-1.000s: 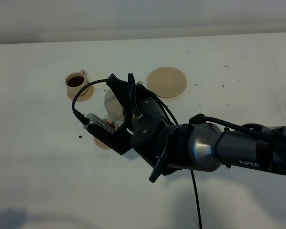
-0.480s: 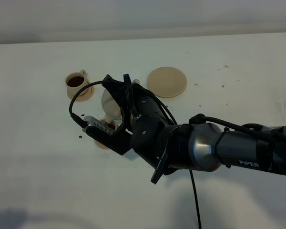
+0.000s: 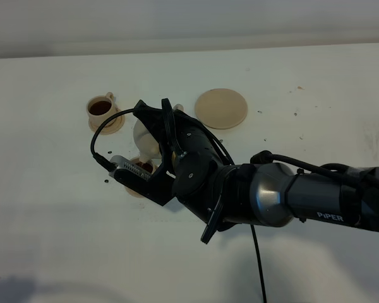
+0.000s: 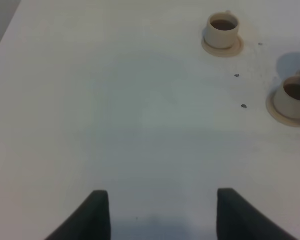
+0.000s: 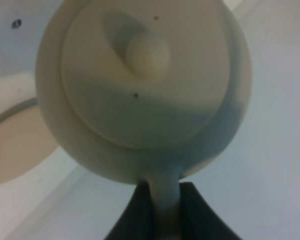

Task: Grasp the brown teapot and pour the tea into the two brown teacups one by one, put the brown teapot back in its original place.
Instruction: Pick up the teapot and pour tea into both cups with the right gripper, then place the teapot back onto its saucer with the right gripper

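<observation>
**A:** What do we see on the white table (image 3: 50, 208)?

**B:** We take the wide tan saucer (image 3: 221, 108) as our landmark. It lies bare toward the far side of the table. The brown teapot (image 3: 145, 136) is off it, lifted and tilted, to the left of the saucer in the overhead view. The right arm (image 3: 303, 199) reaches in from the right and hides much of the pot.

**A:** How is the pot held?

**B:** In the right wrist view we see the right gripper (image 5: 164, 210) clenched on the teapot's loop handle, one dark finger pressed to each side of it. The knobbed lid (image 5: 146, 52) sits in place on the pot.

**A:** And the cups?

**B:** There are two. The far teacup (image 3: 101, 108) stands on its small saucer well to the left of the wide saucer, with dark tea inside. The near teacup (image 3: 141, 169) sits left of the wide saucer and nearer to us, just below the tilted pot, mostly hidden by the wrist. In the left wrist view this cup (image 4: 293, 98) also shows dark liquid.

**A:** And the other arm?

**B:** The left gripper (image 4: 160, 215) hovers over bare table, well away from the wide saucer, its fingers spread apart and holding nothing.
</observation>
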